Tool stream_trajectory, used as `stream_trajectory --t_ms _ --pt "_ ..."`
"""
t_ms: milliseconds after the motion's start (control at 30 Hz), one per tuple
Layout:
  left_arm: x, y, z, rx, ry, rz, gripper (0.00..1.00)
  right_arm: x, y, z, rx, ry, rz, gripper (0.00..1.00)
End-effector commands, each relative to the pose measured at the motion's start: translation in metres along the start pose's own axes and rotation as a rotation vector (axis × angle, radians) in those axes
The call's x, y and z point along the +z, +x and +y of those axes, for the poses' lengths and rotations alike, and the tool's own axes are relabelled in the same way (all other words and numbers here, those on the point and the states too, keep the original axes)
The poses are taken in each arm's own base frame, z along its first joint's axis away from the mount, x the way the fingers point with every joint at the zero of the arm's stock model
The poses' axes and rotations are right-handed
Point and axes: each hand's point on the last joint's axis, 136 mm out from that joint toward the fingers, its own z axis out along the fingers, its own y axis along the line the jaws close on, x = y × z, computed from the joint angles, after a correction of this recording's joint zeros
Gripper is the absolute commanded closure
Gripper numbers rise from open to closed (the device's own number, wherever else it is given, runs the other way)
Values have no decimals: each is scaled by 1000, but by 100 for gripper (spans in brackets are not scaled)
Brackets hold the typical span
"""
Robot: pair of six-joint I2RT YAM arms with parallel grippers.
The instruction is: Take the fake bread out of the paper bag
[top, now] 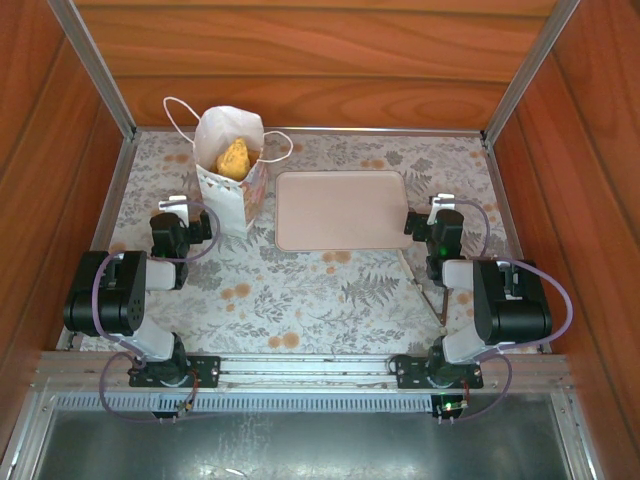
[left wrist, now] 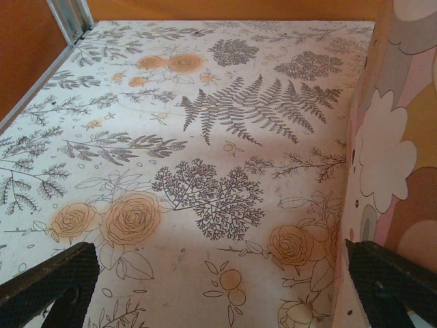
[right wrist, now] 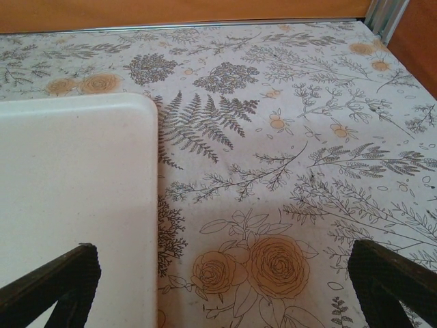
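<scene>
Floral bench (top: 330, 290) — paper bag (top: 230, 190) upright beside tray (top: 340, 210), fake bread (top: 234, 160) inside. Left pincer (left wrist: 218, 283) and right pincer (right wrist: 222, 283) gape empty. Recommend vertical entry through bag mouth — clear of cord handles (top: 180, 110).

Worktop (top: 330, 290) is matt printed cloth, paper bag (top: 228, 195) smooth printed paper, tray (top: 340, 210) matt and plastic-looking, walls (top: 300, 60) glossy wood-grain.

The left arm (top: 105, 292) and the right arm (top: 505, 300) share blocky black joint housings, white links, pale lilac cables looping alongside and black base plates, with a small green light (top: 441, 247) on the right arm's wrist.
</scene>
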Motion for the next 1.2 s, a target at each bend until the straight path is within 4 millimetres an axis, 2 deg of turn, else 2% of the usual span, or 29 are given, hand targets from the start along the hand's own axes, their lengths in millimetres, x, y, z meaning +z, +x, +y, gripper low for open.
stream_trajectory --t_ms 0,100,233,367,500,567,767,933,1100,1167 --pt "-2 -9 -2 8 23 -23 0 1 -7 4 5 -31 -20 0" --pt "-8 -17 -2 5 22 -48 0 -5 -8 15 -24 -95 -39 0" --pt "-26 -30 11 -32 -48 -104 0 -15 -20 12 -19 -86 -64 0" --pt "-49 -49 27 -92 -121 -163 0 -24 -27 4 38 -41 64 0" --pt "-70 -64 40 -164 -186 -140 0 -38 -28 -4 138 5 128 0" --pt "-80 -71 42 -188 -195 -149 0 -44 -27 -1 157 -13 152 0" --pt "-114 -89 53 -376 -222 -208 0 -74 -35 32 311 -199 271 0" --pt "-129 -116 32 -386 -63 -235 0 -95 -42 70 384 -433 300 0" --pt "-129 -129 29 -419 -56 -94 0 -113 -49 108 466 -681 384 9" --pt "-129 -141 25 -421 -38 -42 0 -120 -52 123 514 -770 430 17"
